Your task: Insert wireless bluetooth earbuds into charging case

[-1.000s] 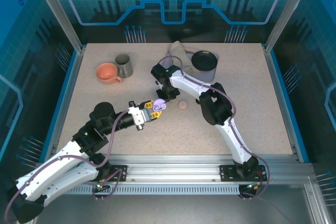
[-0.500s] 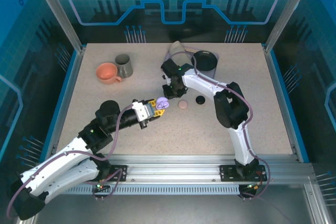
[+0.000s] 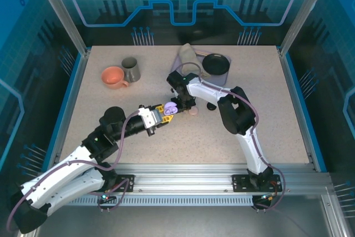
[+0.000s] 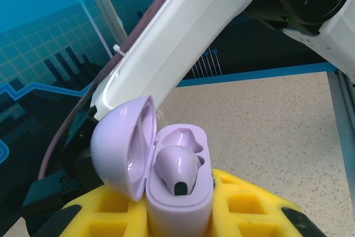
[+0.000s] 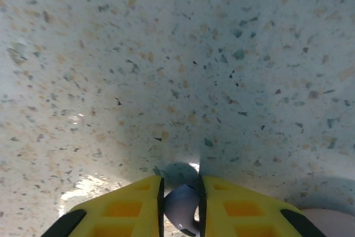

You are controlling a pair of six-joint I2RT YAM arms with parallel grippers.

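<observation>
My left gripper point(image 3: 162, 114) is shut on the base of an open lilac charging case point(image 4: 180, 184), which it holds upright above the table. The case's lid point(image 4: 121, 147) hangs open to the left. One lilac earbud point(image 4: 176, 167) sits in the near socket, and the far socket point(image 4: 187, 136) is bare. The same case point(image 3: 170, 108) shows in the top view. Just right of it, my right gripper point(image 3: 186, 105) points down close to the tabletop. Its yellow fingers point(image 5: 125, 206) are shut on a second lilac earbud point(image 5: 182, 205).
A pink round case point(image 3: 193, 111) lies right beside my right gripper. A black case point(image 3: 212, 106) peeks out from under the right arm. At the back stand an orange cup point(image 3: 113, 76), a grey mug point(image 3: 131, 69), and a black bowl point(image 3: 216, 64) in a grey-lilac bin point(image 3: 187, 55).
My right gripper shifted a little to the right and is still low by the pink case. The left gripper shifted slightly right with the open case.
</observation>
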